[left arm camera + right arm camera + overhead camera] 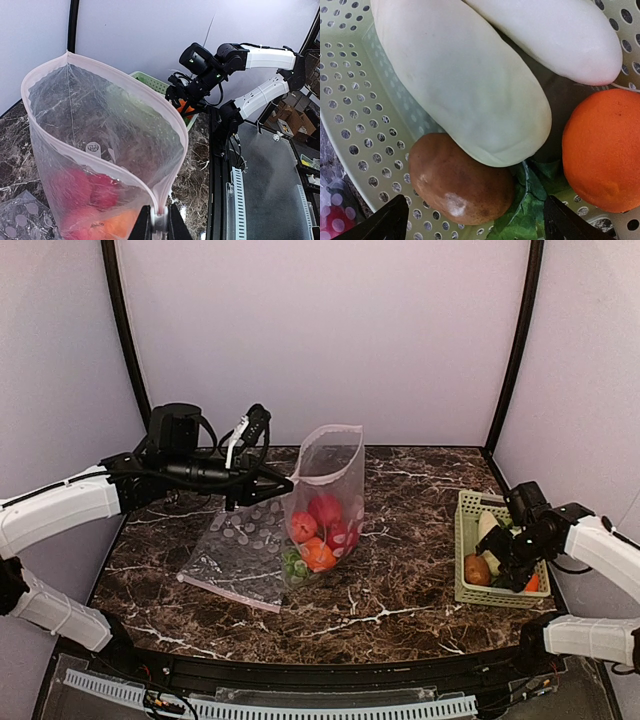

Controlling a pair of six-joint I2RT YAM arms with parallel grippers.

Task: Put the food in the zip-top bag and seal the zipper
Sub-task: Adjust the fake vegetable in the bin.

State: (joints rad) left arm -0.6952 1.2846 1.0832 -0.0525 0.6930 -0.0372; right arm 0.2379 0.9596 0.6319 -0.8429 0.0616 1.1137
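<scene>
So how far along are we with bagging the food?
Partly done: red apples, an orange piece and something green lie in the zip-top bag, which the left hand pinches upright by its rim. The right hand hangs open over the basket, just above the potato. Left to do: potato, two white radishes, orange and leafy greens to move, then the zipper, now gaping, to seal.

A dark marble-patterned table [420, 590] fills the lower half of the overhead frame, backed by pale lilac walls [320, 330] and two black posts [125, 330] at upper left and upper right. A clear dotted spare bag [235, 555] lies flat left of centre, and a pale green perforated basket [462, 550] sits at the right edge. A white slotted strip [300, 706] runs along the bottom, and cardboard boxes [300, 120] show at the right of the left wrist view.
</scene>
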